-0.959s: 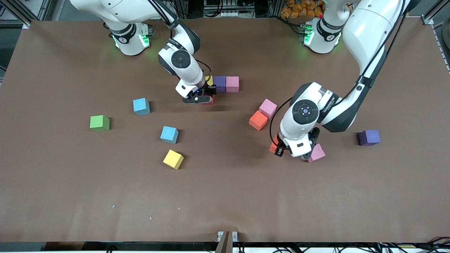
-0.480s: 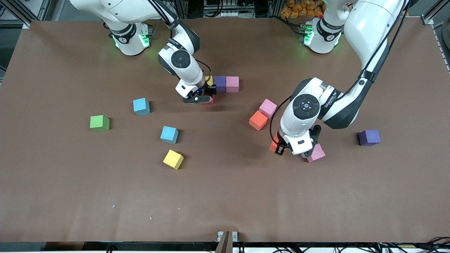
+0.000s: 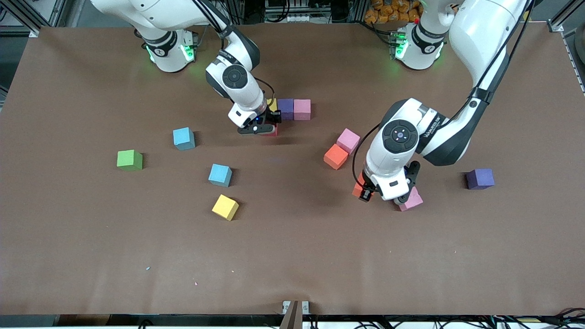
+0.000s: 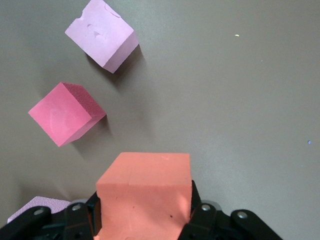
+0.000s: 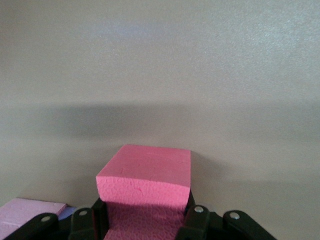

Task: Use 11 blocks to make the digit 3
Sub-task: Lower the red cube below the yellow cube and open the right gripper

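While we look down on the brown matte table [image 3: 292,256], we see aluminium frame posts at its corners, cables along the edge by the robots' bases, and a heap of orange objects [image 3: 393,11] past that edge. Tiny specks dot the surface nearer the front camera. White lettering runs along the left arm's forearm, too small for us to read. Our left gripper [image 3: 381,194] is clamped on an orange block [image 4: 145,195], raised over the table beside a pink block [image 3: 411,199]; our right gripper [image 3: 258,129] is closed on a red block [image 5: 147,192], just nearer the camera than a row of yellow [image 3: 273,104], purple [image 3: 286,108] and pink [image 3: 302,109] blocks. Loose blocks lie scattered: two light blue [image 3: 184,138] [image 3: 220,175], one yellow [image 3: 225,207], an orange [image 3: 336,156] touching a pink [image 3: 348,140], and a purple [image 3: 480,178] toward the left arm's end. A green cube [image 3: 130,160] sits toward the right arm's end.
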Controlling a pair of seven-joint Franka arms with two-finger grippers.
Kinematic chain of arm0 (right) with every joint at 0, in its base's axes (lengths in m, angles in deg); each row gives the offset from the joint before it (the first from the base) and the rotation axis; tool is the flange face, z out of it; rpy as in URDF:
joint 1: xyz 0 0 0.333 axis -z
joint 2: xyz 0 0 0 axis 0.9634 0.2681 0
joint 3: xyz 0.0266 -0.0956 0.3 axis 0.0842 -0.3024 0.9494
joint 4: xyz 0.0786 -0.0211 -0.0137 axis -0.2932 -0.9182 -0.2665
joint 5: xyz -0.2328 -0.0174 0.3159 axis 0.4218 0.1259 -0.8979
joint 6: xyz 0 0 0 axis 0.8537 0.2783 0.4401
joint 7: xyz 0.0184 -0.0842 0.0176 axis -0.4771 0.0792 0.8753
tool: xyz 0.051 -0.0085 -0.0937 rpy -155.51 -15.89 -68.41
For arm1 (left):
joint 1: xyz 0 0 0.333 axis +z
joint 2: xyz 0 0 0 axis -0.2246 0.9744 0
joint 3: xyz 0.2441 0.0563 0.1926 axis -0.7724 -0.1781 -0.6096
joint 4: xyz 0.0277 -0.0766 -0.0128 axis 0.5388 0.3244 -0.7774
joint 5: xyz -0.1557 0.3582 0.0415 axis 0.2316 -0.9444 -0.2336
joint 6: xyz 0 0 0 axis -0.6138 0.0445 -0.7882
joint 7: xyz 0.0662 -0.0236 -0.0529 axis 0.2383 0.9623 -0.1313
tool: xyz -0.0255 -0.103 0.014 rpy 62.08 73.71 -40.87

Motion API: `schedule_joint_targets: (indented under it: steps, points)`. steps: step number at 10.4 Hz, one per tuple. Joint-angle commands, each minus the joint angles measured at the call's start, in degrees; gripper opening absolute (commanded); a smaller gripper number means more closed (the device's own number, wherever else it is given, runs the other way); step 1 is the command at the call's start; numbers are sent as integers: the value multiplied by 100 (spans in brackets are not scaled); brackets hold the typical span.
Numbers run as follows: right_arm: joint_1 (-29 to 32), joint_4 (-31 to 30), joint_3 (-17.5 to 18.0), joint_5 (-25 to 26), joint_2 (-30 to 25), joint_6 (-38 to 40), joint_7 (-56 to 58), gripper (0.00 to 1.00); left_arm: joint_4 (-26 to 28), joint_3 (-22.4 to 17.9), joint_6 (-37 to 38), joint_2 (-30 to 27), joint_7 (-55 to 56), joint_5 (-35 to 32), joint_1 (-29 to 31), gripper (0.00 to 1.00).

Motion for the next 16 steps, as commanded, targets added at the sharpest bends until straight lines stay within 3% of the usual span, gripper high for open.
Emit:
schedule_joint_targets:
  steps: [1, 3, 5, 13, 16]
  points:
    - [-72, 5, -15, 98, 132, -147, -163, 79, 22, 45, 129, -130, -11, 46, 56, 0]
    - [-72, 5, -15, 98, 123, -147, -163, 93, 22, 37, 129, -130, -11, 46, 56, 0]
    - [-54, 5, -15, 98, 62, -121, -155, 97, 22, 37, 129, -130, -11, 46, 56, 0]
    - [103, 66, -6, 107, -597, 598, 152, 100, -5, 45, 129, -130, -11, 46, 56, 0]
    - [252, 521, -33, 107, -878, 1684, 634, 100, -13, 37, 129, -130, -11, 45, 39, 0]
